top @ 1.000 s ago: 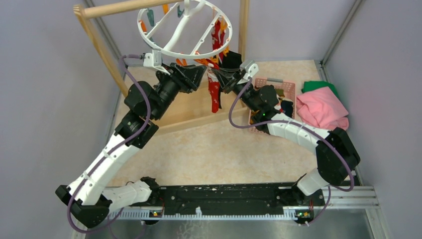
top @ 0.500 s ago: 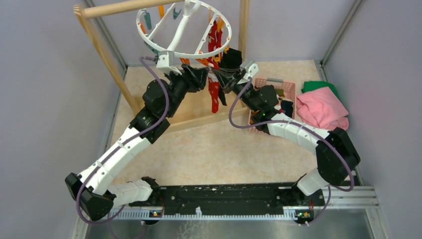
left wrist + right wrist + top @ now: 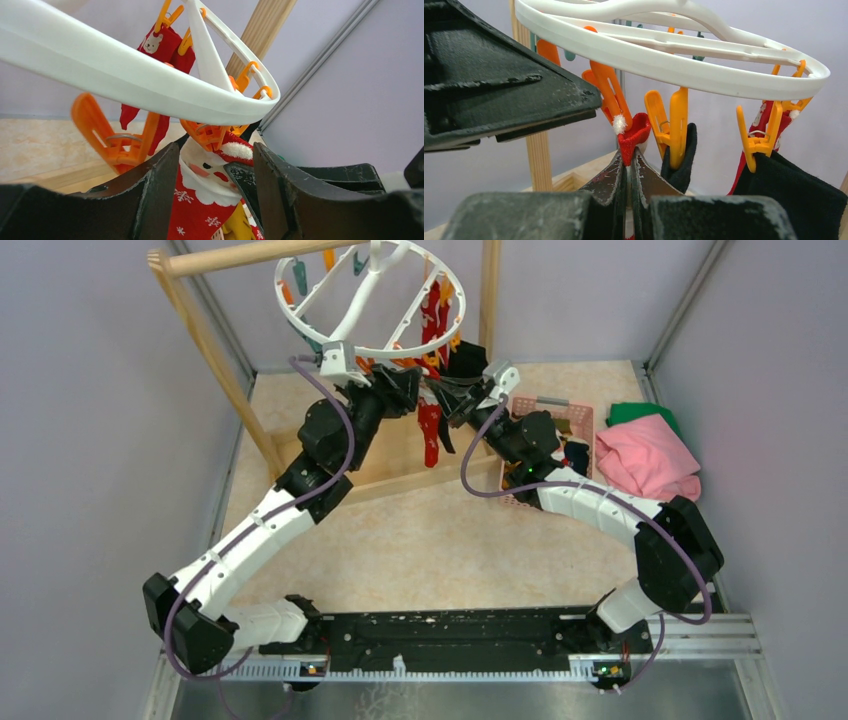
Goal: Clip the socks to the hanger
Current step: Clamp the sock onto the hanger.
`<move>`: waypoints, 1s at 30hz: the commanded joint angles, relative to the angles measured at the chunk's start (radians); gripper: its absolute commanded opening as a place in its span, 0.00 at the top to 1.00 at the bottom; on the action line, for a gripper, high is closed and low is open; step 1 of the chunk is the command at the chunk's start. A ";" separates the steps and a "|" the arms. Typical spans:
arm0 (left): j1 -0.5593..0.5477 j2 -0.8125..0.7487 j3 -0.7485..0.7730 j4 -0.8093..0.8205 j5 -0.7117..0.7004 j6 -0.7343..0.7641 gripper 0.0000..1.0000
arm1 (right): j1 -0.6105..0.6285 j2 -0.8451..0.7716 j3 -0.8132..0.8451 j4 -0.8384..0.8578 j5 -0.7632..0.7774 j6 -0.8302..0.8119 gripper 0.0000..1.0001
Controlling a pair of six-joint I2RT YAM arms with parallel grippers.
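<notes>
The hanger (image 3: 372, 302), a white ring with spokes, hangs from the wooden rack. My right gripper (image 3: 629, 157) is shut on the cuff of a red sock with white patterns (image 3: 634, 131), holding it up just under an orange clip (image 3: 610, 96). That red sock (image 3: 430, 436) hangs down between both grippers. My left gripper (image 3: 216, 150) is open, and the orange clip (image 3: 207, 135) and the sock (image 3: 200, 200) lie between its fingertips without touching them. Black socks (image 3: 682, 150) hang clipped on the ring, and more red socks (image 3: 434, 310) at its far side.
The wooden rack's post (image 3: 489, 290) and base frame (image 3: 400, 465) stand behind the grippers. A pink basket (image 3: 578, 412) with more socks sits at the right, beside a pink cloth (image 3: 648, 462) and a green cloth (image 3: 638, 412).
My left arm has swung right and forward, bringing its open jaws up to the clip above the red sock. The hanger has rocked a little. The right arm has stayed still.
</notes>
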 commanded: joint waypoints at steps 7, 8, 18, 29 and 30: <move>0.000 0.031 0.035 0.077 -0.046 -0.005 0.37 | 0.008 -0.025 0.037 0.060 -0.020 0.015 1.00; 0.000 0.030 0.033 0.082 -0.048 -0.007 0.37 | 0.008 -0.026 0.037 0.061 -0.022 0.016 1.00; 0.000 0.019 -0.001 0.191 -0.045 0.025 0.38 | 0.008 -0.027 0.029 0.089 -0.040 0.028 1.00; 0.001 0.036 0.006 0.227 -0.063 0.045 0.42 | 0.008 -0.040 0.008 0.133 -0.068 0.035 1.00; 0.001 0.039 0.009 0.227 -0.064 0.046 0.43 | 0.008 -0.040 0.008 0.135 -0.070 0.034 1.00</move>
